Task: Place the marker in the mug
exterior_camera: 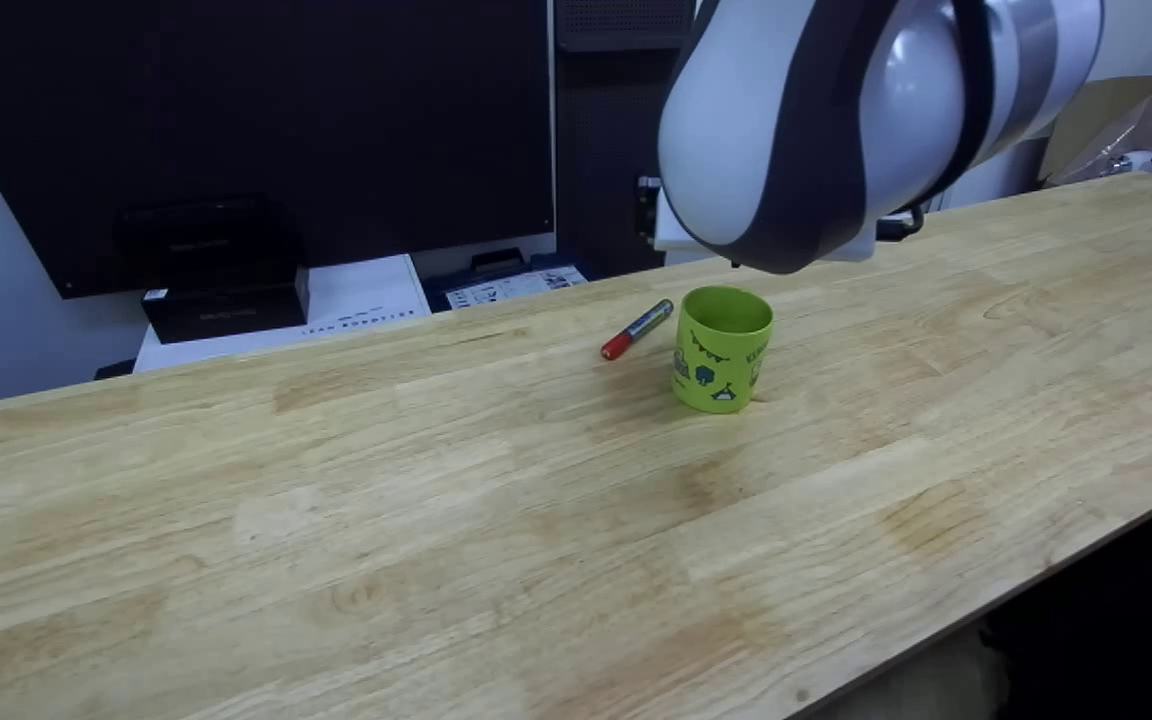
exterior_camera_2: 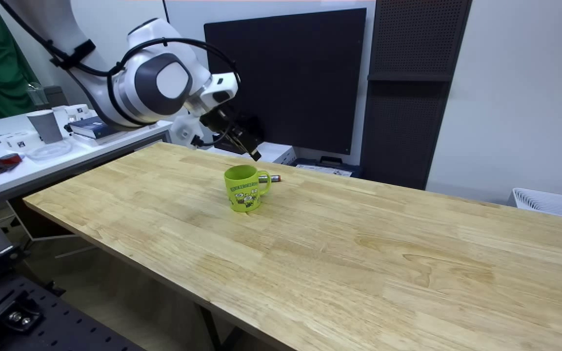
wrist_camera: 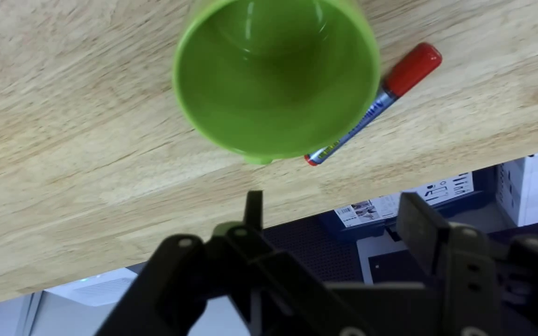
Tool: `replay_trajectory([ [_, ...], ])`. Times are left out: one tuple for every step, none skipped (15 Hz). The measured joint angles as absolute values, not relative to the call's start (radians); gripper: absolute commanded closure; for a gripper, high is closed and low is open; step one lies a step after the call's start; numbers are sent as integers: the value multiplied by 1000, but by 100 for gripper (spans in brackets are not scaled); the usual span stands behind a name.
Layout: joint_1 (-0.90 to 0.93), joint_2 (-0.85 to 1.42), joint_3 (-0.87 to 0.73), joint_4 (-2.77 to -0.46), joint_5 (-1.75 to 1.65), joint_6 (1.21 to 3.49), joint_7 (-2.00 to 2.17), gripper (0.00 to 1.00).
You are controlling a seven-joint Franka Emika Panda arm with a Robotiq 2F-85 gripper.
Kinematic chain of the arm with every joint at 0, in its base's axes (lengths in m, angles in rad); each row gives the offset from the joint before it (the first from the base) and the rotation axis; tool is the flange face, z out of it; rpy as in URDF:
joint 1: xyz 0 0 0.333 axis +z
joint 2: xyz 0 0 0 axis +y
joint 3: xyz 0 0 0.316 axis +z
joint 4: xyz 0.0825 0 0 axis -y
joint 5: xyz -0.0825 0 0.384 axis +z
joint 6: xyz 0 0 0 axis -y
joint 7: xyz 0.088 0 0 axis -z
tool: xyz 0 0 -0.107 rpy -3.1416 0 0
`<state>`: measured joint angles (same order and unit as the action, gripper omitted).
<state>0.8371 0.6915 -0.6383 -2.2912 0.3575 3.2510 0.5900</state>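
The fingers [wrist_camera: 421, 228] are parted, with nothing held between them, and are poised above the table [exterior_camera: 436, 520]. The marker [exterior_camera: 639, 328] is laid flat on the table just beside the upright mug [exterior_camera: 723, 355], so the pick-up is judged to be the step due. Whether the two are touching cannot be told for sure.

The chief risk is judged to come from that closeness: if one finger is lowered on the mug's side, its wall may be struck and the mug shoved or tipped. The handle [exterior_camera_2: 268, 185] could be snagged as well, since part of the marker is hidden behind it in an exterior view. If the round barrel is nudged rather than straddled, it may be rolled over the far edge of the table, which lies near. With a slanting grip, the rim could be caught when the marker is lowered in.

Beyond that edge a blue case [wrist_camera: 376, 224], a white box [exterior_camera: 361, 285] and a dark box [exterior_camera: 226, 312] are seen, along with a black panel [exterior_camera: 246, 120]; a low, tilted approach from there might be hampered by them. A white side desk [exterior_camera_2: 32, 169], on which a grey cup [exterior_camera_2: 46, 126] and a book [exterior_camera_2: 94, 127] are placed, is set well apart. Sight of the fingers is blocked by the arm [exterior_camera: 806, 130] in an exterior view, so depth could be misjudged where only that view is relied upon.
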Motion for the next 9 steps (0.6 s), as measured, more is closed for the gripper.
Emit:
replay_trajectory([
  [844, 692, -638, -2294, 369, 3253, 585, 0],
  [850, 692, -639, -2297, 379, 3258, 581, 0],
  [854, 692, -639, -2300, 389, 3262, 576, 0],
  [858, 691, -639, -2302, 399, 3264, 569, 0],
  [858, 691, -638, -2302, 405, 3264, 565, 0],
  [855, 687, -637, -2302, 410, 3261, 558, 0],
  [844, 677, -629, -2302, 411, 3255, 550, 0],
  [822, 658, -614, -2301, 410, 3234, 541, 0],
  [791, 631, -594, -2299, 410, 3203, 528, 0],
])
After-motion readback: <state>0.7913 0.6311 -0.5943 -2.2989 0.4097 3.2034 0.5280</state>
